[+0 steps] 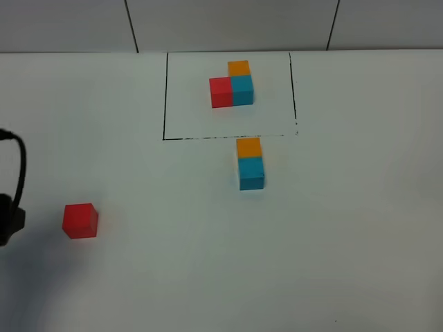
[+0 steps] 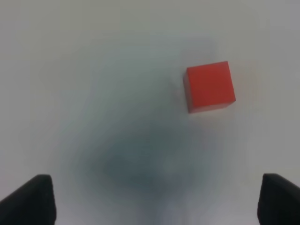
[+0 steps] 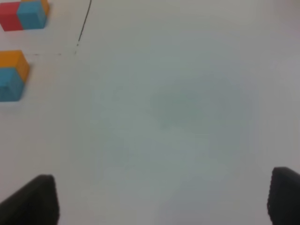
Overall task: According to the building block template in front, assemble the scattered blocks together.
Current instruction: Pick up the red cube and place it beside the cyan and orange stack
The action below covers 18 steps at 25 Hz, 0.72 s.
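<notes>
cubes sit on a white table (image 1: 346, 249) in the high view. the building block template (image 1: 232, 83), an l of orange, red and blue cubes, stands inside a thin black rectangle (image 1: 165, 97). just outside the rectangle's near line, an orange cube (image 1: 248, 147) and a blue cube (image 1: 251, 173) touch in a row, with orange closer to the template and blue on the side away from it. the red cube (image 1: 80, 220) lies alone, well apart from the template, toward the left arm's side. a dark part of the left arm (image 1: 10, 207) with a looped cable shows near the red cube but apart from it.

the left wrist view shows the left gripper (image 2: 154, 201) spread wide, its dark fingertips (image 2: 33, 201) far apart with only bare table between them. the red cube (image 2: 210, 86) rests ahead of the fingertips, untouched.

the right wrist view shows the right gripper (image 3: 161, 199) also spread wide, holding nothing, over bare table. ahead of it the orange cube (image 3: 13, 60) and blue cube (image 3: 10, 84) touch, just outside the rectangle's line (image 3: 84, 21), with the template (image 3: 23, 14) beyond them.
</notes>
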Tool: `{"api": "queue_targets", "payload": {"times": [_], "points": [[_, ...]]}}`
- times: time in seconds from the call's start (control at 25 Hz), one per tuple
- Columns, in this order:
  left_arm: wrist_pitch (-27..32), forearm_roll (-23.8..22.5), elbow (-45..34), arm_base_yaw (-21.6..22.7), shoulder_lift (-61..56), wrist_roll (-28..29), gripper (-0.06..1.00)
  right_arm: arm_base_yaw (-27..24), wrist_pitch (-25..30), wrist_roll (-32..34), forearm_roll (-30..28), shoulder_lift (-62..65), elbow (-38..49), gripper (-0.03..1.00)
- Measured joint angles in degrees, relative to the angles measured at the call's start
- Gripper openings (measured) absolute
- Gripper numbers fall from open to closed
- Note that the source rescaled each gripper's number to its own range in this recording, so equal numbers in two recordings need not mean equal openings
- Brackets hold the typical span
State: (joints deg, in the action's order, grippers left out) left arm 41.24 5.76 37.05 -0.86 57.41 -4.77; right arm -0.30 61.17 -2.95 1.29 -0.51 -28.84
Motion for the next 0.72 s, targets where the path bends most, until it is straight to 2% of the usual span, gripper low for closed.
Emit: {"api": "queue_targets", "payload": {"times": [0.16, 0.24, 0.52, 0.72], "points": [[-1.25, 6.07, 3.98, 0.0, 12.74, -0.91, 1.0, 0.0, 0.0, 0.0, 0.0, 0.0, 0.0, 0.8], [-1.25, 7.45, 5.18, -0.07, 16.8, -1.86, 1.0, 0.0, 0.0, 0.0, 0.0, 0.0, 0.0, 0.8], [-4.55, 7.23, 5.78, -4.05, 20.66, -1.25, 1.0, 0.0, 0.0, 0.0, 0.0, 0.0, 0.0, 0.8], [-7.43, 6.62, 6.8, -7.4, 21.01, 3.35, 1.0, 0.0, 0.0, 0.0, 0.0, 0.0, 0.0, 0.79]]}}
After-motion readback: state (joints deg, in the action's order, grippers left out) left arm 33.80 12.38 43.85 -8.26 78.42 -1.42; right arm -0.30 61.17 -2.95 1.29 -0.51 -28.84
